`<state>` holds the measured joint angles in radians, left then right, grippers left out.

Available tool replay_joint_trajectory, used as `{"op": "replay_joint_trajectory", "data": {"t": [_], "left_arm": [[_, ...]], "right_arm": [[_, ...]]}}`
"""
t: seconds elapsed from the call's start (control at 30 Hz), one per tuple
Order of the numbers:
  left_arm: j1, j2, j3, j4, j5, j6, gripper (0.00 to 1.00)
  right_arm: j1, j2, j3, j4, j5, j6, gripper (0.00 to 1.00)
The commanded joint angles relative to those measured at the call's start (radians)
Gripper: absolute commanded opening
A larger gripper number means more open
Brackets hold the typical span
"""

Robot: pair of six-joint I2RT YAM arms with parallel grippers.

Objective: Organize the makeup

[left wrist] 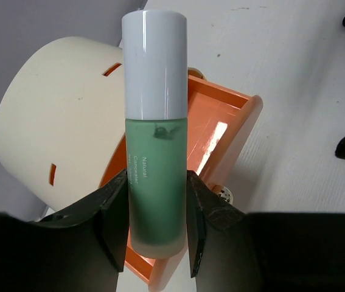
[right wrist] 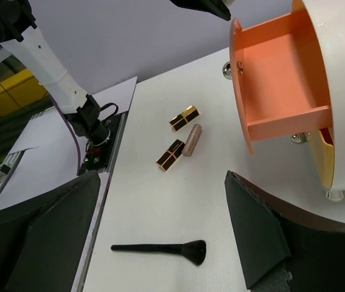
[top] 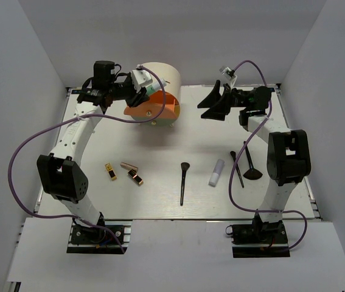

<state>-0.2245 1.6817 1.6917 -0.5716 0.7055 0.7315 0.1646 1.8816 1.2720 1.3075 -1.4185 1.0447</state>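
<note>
left fingers [left wrist: 114,219]: clenched on the green body of the bottle [left wrist: 156,170], one finger on each side; the white cap points away from them.
bottle place: held off the table [top: 160,208] at the left front of the box [top: 160,74]; in the left wrist view the open orange drawer [left wrist: 221,128] lies right behind it.
right fingers [right wrist: 254,231]: released and spread wide, hanging over the far right of the table, to the right of the box.
box: cream and half-round, at the far middle of the table; the orange drawer is swung out, with a yellow drawer [right wrist: 324,165] below it.
gold-black lipstick [top: 111,171]: lying on the near left of the table.
rose-gold lipstick [top: 129,165]: just right of the gold-black lipstick, with a dark piece [top: 136,178] just beside it.
brush [top: 183,182]: lying near the middle, head toward the far side.
tube [top: 216,173]: white, lying to the right of the brush.
fan brush [top: 249,161]: lying close to the right arm, fan toward the near edge.
thin brush [top: 235,163]: lying between the tube and the fan brush.
</note>
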Motion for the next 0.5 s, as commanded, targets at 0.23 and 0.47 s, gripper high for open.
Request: {"op": "replay_joint_trajectory", "data": {"t": [0.23, 0.47], "left_arm": [[-0.004, -0.013, 0.000, 0.035, -0.018, 0.017, 0.28], [-0.004, -0.010, -0.015, 0.041, -0.032, 0.019, 0.35]], "right_arm": [[-0.002, -0.052, -0.010, 0.329, 0.009, 0.020, 0.89], [-0.005, -0.050, -0.011, 0.338, 0.015, 0.026, 0.89]]}}
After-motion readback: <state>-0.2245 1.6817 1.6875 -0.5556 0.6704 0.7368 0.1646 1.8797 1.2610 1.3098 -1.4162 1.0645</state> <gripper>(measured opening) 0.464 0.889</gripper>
